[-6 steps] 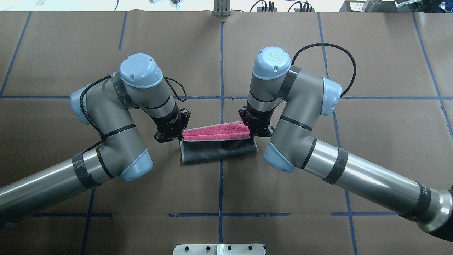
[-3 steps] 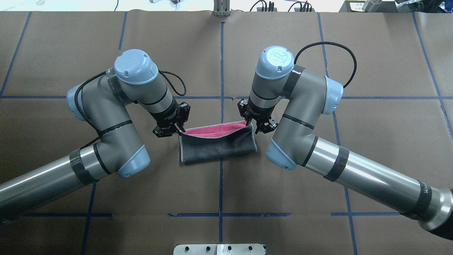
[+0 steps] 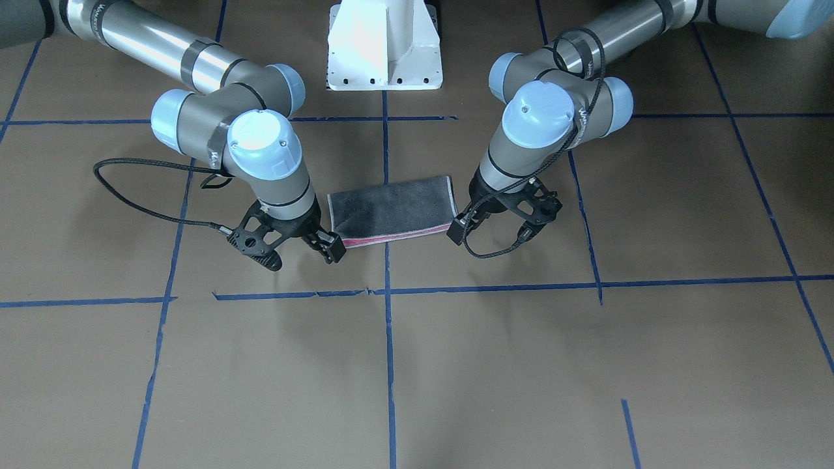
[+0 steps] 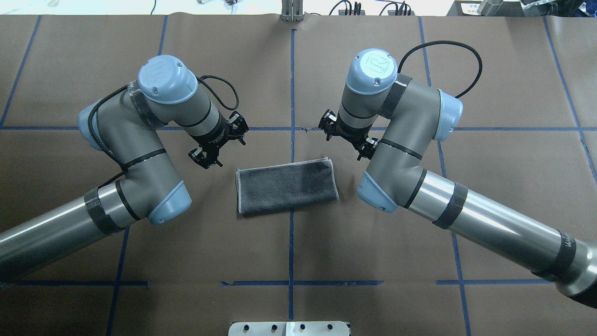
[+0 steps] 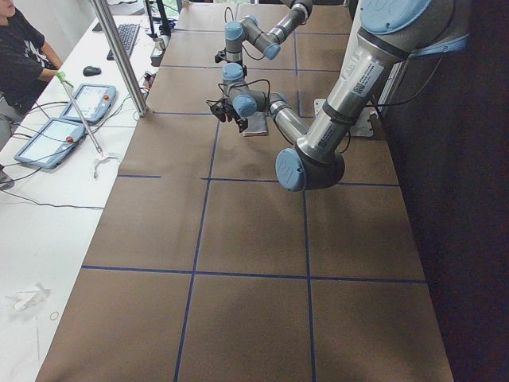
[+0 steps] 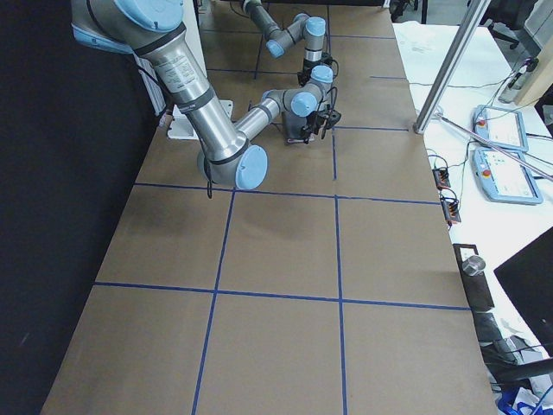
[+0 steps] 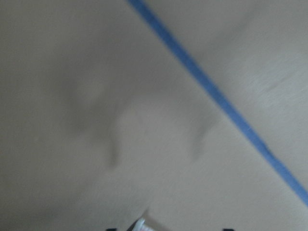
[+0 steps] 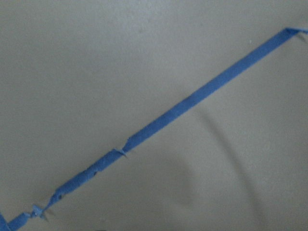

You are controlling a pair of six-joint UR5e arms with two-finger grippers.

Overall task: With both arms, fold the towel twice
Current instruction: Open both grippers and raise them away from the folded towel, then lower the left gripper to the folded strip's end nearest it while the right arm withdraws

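Shows the towel (image 4: 287, 186) folded in half, dark grey face up, flat, slightly askew, a pink-red sliver along the edge away from the robot. Has left arm (image 4: 140, 158) and right arm (image 4: 406, 158) flanking it, left gripper (image 4: 218, 142) and right gripper (image 4: 347, 136) apart from it, jaws spread.

The brown table (image 4: 373, 242) is lit unevenly from above, soft shadows are cast beside the towel (image 4: 287, 186), glare is seen on the right arm (image 4: 494, 224) right of the towel, and both wrist views are blurred.

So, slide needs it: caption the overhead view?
Dark grey terry towel lies folded; open black left tool and right tool hover nearby.
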